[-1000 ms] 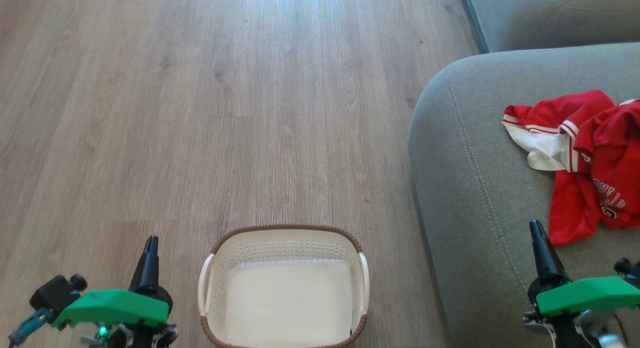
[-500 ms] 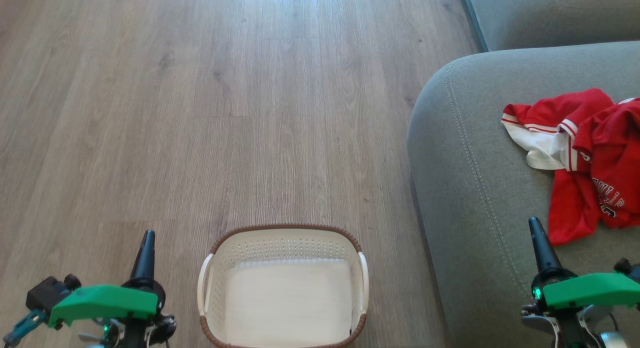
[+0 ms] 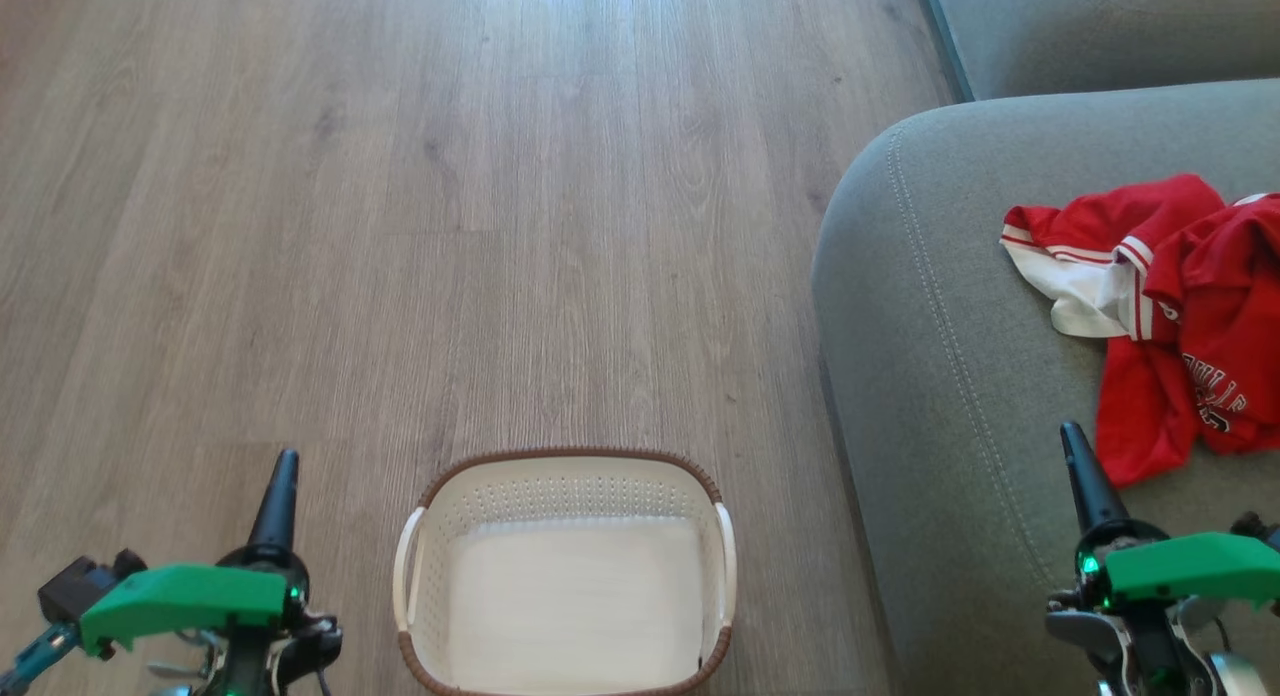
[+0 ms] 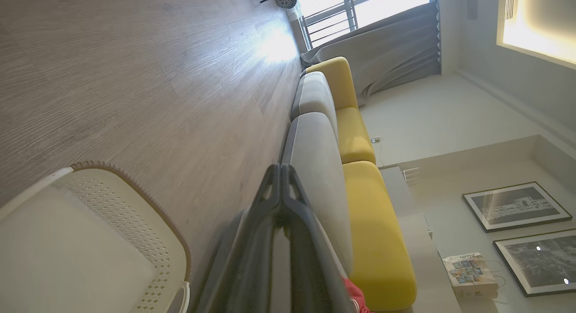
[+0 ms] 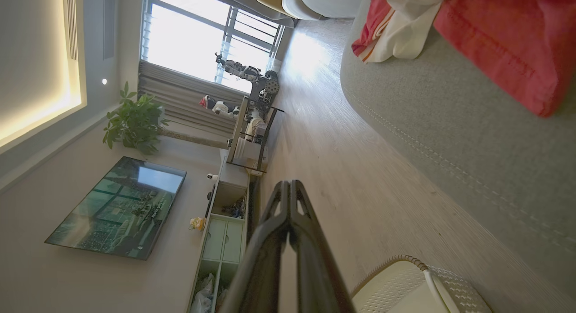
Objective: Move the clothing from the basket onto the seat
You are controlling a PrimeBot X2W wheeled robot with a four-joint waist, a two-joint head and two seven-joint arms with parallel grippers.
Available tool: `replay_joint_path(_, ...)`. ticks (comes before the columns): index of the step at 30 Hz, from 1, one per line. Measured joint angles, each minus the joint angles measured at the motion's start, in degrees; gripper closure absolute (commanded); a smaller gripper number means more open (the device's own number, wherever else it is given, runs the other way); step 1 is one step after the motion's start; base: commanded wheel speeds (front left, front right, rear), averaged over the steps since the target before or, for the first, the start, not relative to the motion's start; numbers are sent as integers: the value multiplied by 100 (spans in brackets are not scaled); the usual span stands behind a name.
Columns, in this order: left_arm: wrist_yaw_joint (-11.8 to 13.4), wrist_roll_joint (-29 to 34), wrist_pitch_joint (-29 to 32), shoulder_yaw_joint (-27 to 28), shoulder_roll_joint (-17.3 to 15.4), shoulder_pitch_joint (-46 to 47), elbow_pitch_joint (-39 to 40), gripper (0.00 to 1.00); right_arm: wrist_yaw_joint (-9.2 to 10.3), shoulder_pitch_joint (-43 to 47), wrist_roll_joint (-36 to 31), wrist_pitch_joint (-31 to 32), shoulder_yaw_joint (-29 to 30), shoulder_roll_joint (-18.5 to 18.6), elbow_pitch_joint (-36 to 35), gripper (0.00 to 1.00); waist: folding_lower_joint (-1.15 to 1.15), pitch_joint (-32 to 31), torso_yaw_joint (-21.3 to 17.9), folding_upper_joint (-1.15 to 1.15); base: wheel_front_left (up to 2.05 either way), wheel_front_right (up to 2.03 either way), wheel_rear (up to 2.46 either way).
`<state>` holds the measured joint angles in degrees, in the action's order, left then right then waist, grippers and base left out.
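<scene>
The basket (image 3: 570, 456) sits on the wooden floor (image 3: 500, 226), near and centre, and its white bottom looks bare. The clothing (image 3: 1190, 316), a red jersey and shorts with white trim, lies crumpled on the grey-green seat (image 3: 930, 376) at the right, well back from the seat's rounded left edge. Its right side runs out of the head view. By this layout the transfer looks done.

The left gripper (image 3: 282, 468) hovers over the floor just left of the basket. The right gripper (image 3: 1076, 444) hovers over the near part of the seat. Both have their fingers pressed together and hold nothing.

The main risk is at the right gripper. Its tip is just beside the jersey's near hem, so a move far or right could catch the thin, shiny fabric and drag it. Fabric this slick would probably slide easily toward the seat's edge and the floor.

On the other side, a rightward swing of the left arm could knock the light basket by its handle and push it across the smooth boards.
</scene>
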<state>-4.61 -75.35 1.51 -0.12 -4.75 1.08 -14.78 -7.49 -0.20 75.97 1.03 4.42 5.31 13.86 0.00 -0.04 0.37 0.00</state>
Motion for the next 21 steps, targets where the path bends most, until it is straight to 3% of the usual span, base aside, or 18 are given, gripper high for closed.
replay_joint_path(21, -178, -1148, 327, 298, 152, 126, -51, 100, 0, -190, 1144, 303, 157, -143, 131, 100, 0, 16, -27, 0, 0, 0, 0)
